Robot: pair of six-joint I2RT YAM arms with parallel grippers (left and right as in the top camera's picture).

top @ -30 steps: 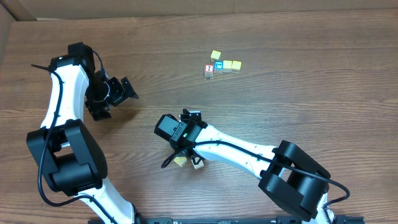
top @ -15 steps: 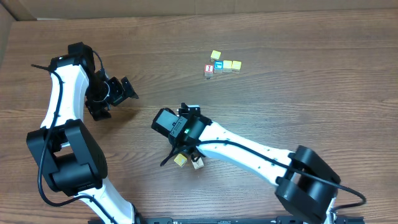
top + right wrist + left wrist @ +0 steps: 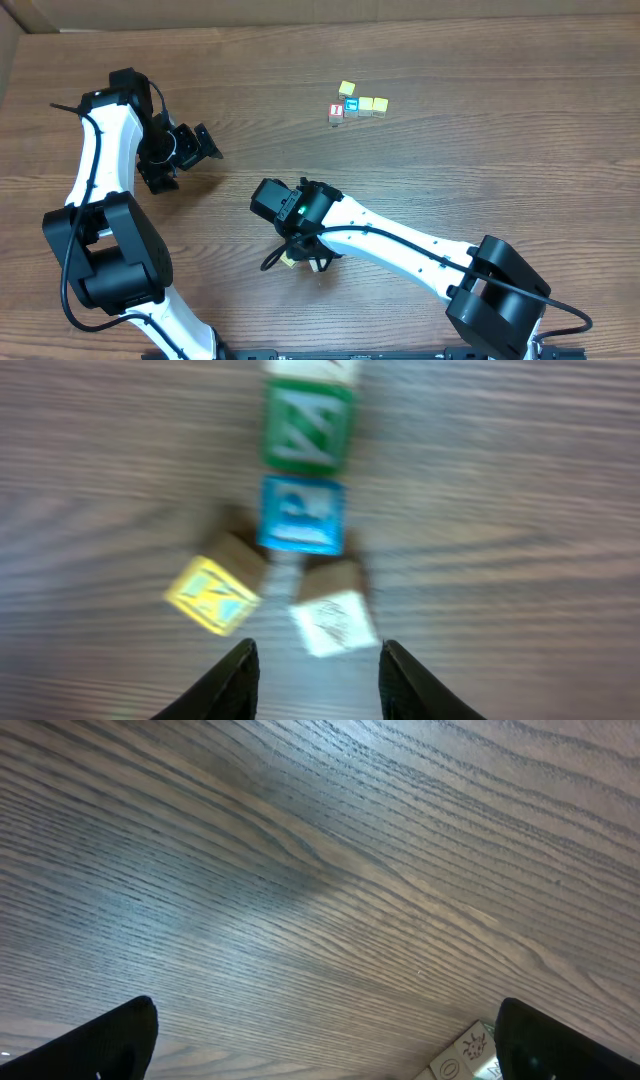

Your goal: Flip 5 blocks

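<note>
1. The task's blocks lie in a tight group on the table (image 3: pixel 500 170), directly under the right arm's wrist. The right wrist view shows a cropped whitish block (image 3: pixel 310 366) at the frame's top edge, then a green-faced block (image 3: pixel 308 426) and a blue-faced block (image 3: pixel 302 513) in one straight column.
2. Next to the near end of that column sit a yellow-faced block (image 3: pixel 217 593) and a whitish block (image 3: pixel 335 622). Both are turned askew and each shows a brown side. We judge that these two are the ones being worked on.
3. The right gripper (image 3: pixel 318 678) hangs just short of the whitish block. Its jaws are parted and nothing is between them. We judge that this spacing is set to take a single cube without disturbing its neighbours.
4. The left gripper (image 3: pixel 195 148) is spread wide over bare wood, well apart from every cube. We judge that it is parked clear of the work.
5. Count of task blocks: five. Two are whitish, one green-faced, one blue-faced and one yellow-faced. The overhead view shows only two of them beside the arm.
6. Count of the far cluster (image 3: pixel 357 102): five cubes. Three are yellow, one blue-faced and one red-faced. They touch or nearly touch one another and lie well apart from both grippers.
</note>
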